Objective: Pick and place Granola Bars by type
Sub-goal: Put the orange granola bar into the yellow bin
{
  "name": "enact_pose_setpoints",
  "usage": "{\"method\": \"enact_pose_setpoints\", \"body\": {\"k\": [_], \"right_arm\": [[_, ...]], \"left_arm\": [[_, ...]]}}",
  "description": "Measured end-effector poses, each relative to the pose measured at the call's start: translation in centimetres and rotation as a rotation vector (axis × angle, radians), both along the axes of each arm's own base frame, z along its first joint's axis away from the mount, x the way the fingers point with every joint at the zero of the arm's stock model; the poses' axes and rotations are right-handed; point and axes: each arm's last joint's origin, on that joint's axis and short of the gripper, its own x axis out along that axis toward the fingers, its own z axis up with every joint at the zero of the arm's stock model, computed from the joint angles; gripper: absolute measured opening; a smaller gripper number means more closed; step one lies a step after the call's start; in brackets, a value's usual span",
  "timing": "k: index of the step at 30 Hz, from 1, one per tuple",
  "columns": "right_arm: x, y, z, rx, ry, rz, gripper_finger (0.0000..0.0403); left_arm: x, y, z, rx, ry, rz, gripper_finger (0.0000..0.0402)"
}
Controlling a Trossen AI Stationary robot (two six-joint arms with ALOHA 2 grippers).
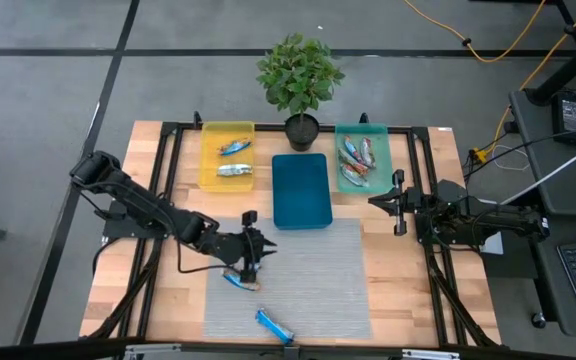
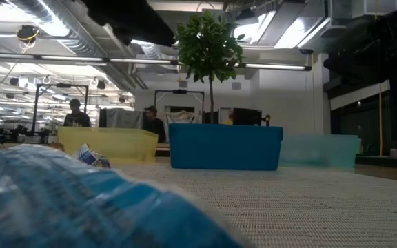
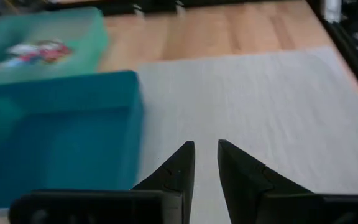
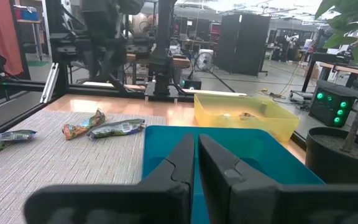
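Note:
Blue-wrapped bars lie on the grey mat: one just near-side of my left gripper, another at the mat's near edge. The low view shows that one as a blur. Silvery-blue bars lie in the yellow tray. Several red-orange bars lie in the teal tray. My left gripper hovers over the mat, narrowly open and empty, pointing right across the bare mat. My right gripper is shut and empty, right of the blue tray.
The blue tray between the other two holds nothing. A potted plant stands at the far edge behind it. Black frame rails run along the table's sides. People stand in the room beyond. Bare mat lies right of the left gripper.

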Motion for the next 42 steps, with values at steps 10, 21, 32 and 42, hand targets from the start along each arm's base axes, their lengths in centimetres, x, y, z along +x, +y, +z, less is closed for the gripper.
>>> {"method": "enact_pose_setpoints", "body": {"k": [10,21,32,42], "right_arm": [[0.0,0.0,0.0,0.000,0.000,0.000,0.0024],[0.0,0.0,0.0,0.000,0.000,0.000,0.0024],[0.0,0.0,0.0,0.000,0.000,0.000,0.0024],[0.0,0.0,0.0,0.000,0.000,0.000,0.0024]], "left_arm": [[0.5,0.5,0.4,0.043,-0.044,0.005,0.0047],[1.7,0.5,-1.1,0.041,-0.023,-0.034,0.0040],[0.6,-1.2,-5.2,-0.194,0.305,-0.111,0.0037],[-2.8,-3.0,-5.1,-0.337,0.531,0.007,0.0027]]}}
